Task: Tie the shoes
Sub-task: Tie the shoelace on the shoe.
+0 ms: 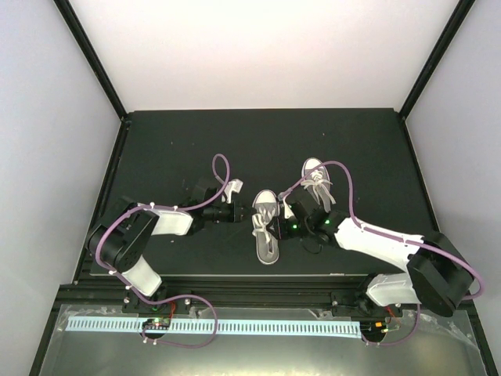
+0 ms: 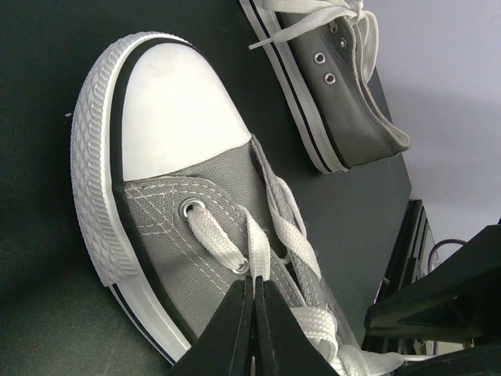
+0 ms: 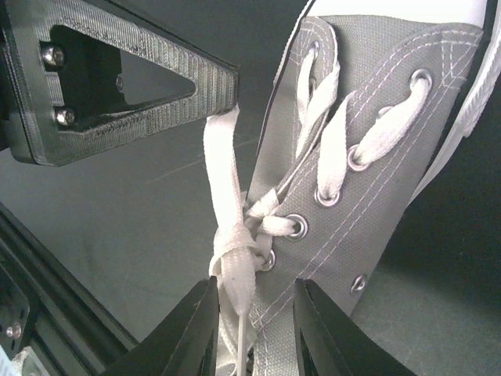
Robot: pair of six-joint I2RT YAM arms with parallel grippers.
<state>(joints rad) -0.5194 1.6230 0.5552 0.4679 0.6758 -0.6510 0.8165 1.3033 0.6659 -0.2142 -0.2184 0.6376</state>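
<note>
Listing from the arm bases outward, all places taken from the near sneaker.

1. Left gripper, black two-finger tool on a white-and-black arm: just left of the near sneaker, beside its toe end. Fingers pressed flat together. From the right wrist, one strand of lace runs up to its tip, so it is clamped on that strand.

2. Right gripper, black two-finger tool: just right of the near sneaker, at mid-length. Fingers stand apart, one on each side of a hanging strand of lace; neither pad is seen to press on it.

3. Near sneaker, small grey canvas low-top with white rubber toe cap, white ribbed sole and metal eyelets: on the table between the two grippers, heel towards the arm bases, toe away.

4. Lace, flat white woven cotton: threaded crosswise through the near sneaker's eyelets, gathered into a twisted crossing at the eyelets nearest the right gripper. No finished bow is visible.

5. Far sneaker, matching grey canvas low-top: beyond and right of the near sneaker, apart from it, laces lying loose.

6. Black matte table top: under the near sneaker, stretching beyond it.
</note>
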